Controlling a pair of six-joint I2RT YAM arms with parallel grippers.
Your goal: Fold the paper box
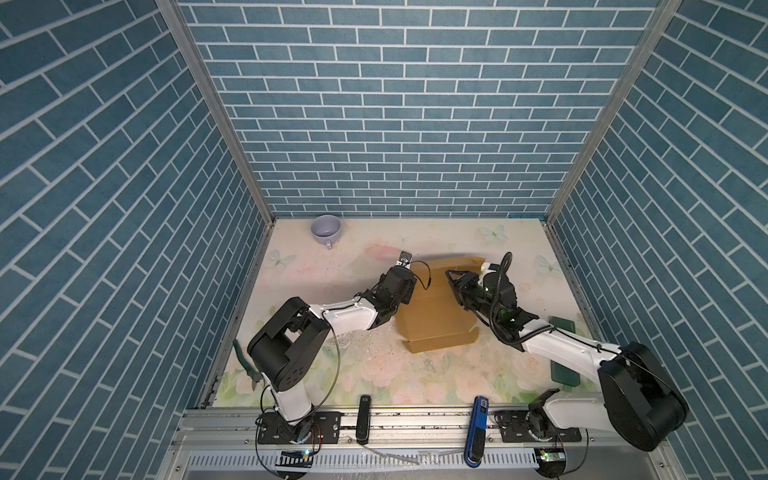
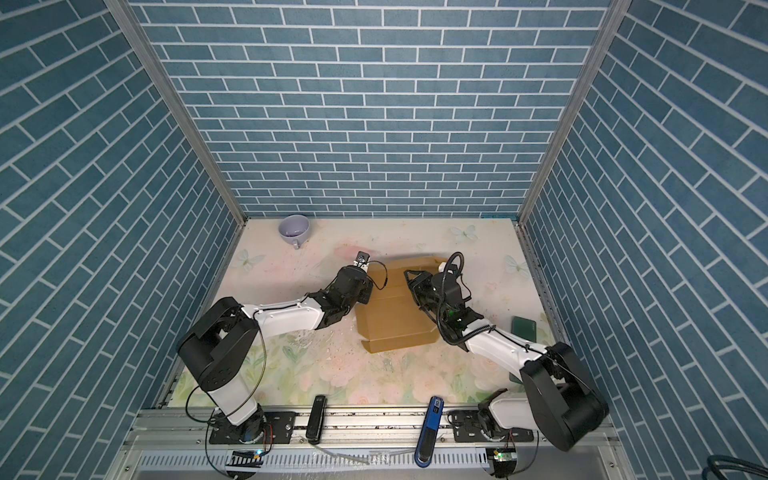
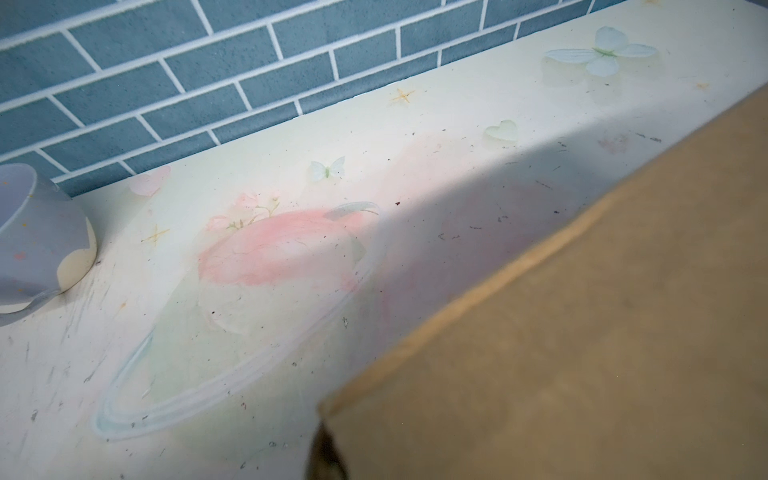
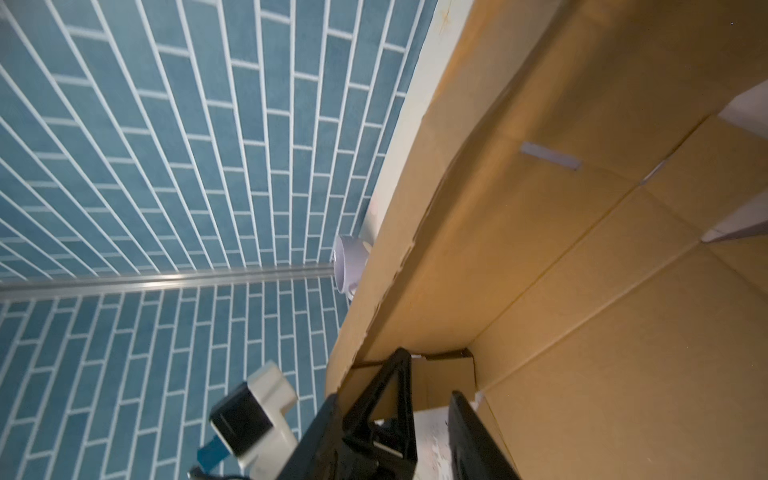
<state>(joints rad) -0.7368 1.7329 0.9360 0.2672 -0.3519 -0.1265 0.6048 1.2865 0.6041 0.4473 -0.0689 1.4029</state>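
At far left of the table (image 1: 316, 270): green-handled tool (image 1: 243, 361), partly behind the left arm's black joint. Back-left corner: lavender cup (image 1: 326, 230), open side up, near the wall, well apart from everything else. On the front rail, left of centre: black stapler-shaped device (image 1: 363, 419).

Next over: left gripper (image 1: 409, 293), at the far end of the left wall of the paper box (image 1: 434, 320). Jaws hidden in both top views. In the left wrist view, only one blurred dark finger (image 3: 327, 453), tight against the corner of a cardboard panel, the other side hidden behind it. Pinched closed on that panel.

Box itself mid-table, slightly right of centre, between the two grippers. Partly folded: base flat on the table, near flap (image 1: 440, 347) lying flat toward the front rail, far panel (image 1: 453, 264) raised. In the right wrist view, small slot (image 4: 548, 156) along an inner crease.

Right gripper (image 1: 455, 284) in over the box's right side, toward the far corner. In the right wrist view, fingers (image 4: 465, 432) apart at a moderate gap, nothing clamped. Small cardboard tab (image 4: 446, 372) just past the tips, contact unclear.

Further right on the front rail: blue device (image 1: 478, 428). Far right: dark green flat block (image 1: 563, 325) near the table edge, its middle hidden under the right arm.
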